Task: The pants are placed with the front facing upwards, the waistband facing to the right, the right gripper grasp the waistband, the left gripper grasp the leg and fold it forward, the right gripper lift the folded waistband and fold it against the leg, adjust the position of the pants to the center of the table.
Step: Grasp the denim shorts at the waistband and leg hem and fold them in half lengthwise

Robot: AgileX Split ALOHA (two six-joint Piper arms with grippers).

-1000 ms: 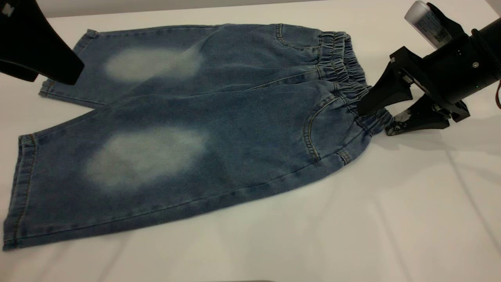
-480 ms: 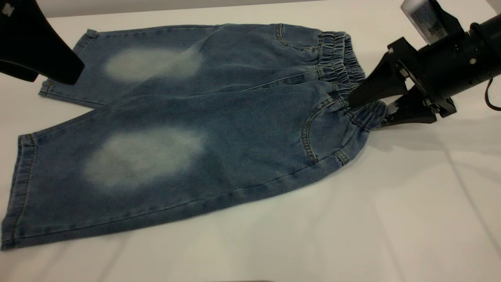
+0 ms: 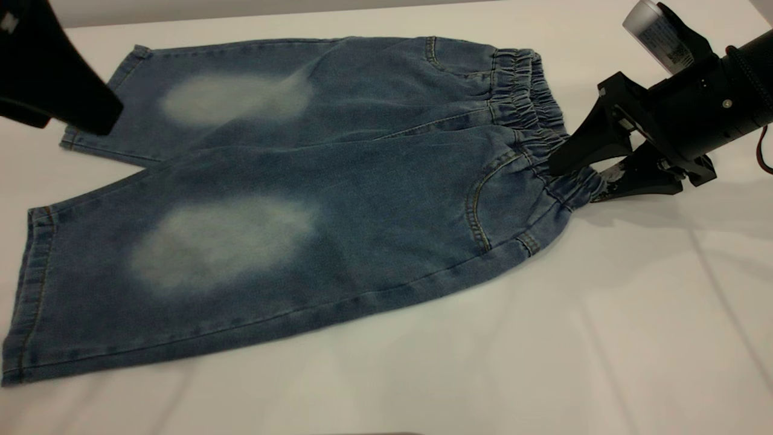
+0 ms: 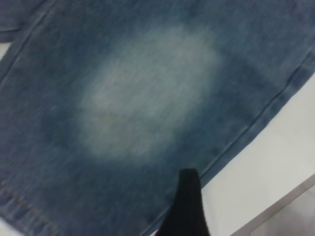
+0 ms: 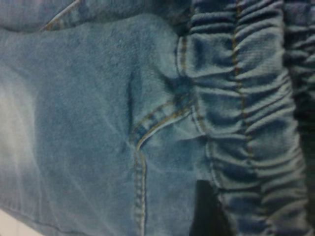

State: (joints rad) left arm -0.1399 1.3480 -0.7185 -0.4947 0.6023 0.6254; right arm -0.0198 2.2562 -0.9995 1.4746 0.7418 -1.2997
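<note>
The blue denim pants (image 3: pixel 290 199) lie flat on the white table (image 3: pixel 604 338), front up, both pale knee patches showing. The gathered waistband (image 3: pixel 531 115) points right. My right gripper (image 3: pixel 574 183) is at the waistband's near corner, one finger on top and one underneath, still open around the bunched fabric. In the right wrist view the ruched waistband (image 5: pixel 246 123) fills the right side of the frame, with one black finger (image 5: pixel 206 211) on it. My left gripper (image 3: pixel 72 121) hovers open over the near leg's outer edge, touching nothing. The left wrist view shows one finger (image 4: pixel 187 206) below a faded knee patch (image 4: pixel 147 93).
The table's far edge (image 3: pixel 362 12) runs just behind the pants. The near leg's hem (image 3: pixel 30 302) reaches the exterior view's left border. White table lies in front of the pants and to their right.
The right gripper's fingers stayed apart around the waistband corner, lifting it briefly, then settling a little lower. The left gripper drifted slightly to the left.
</note>
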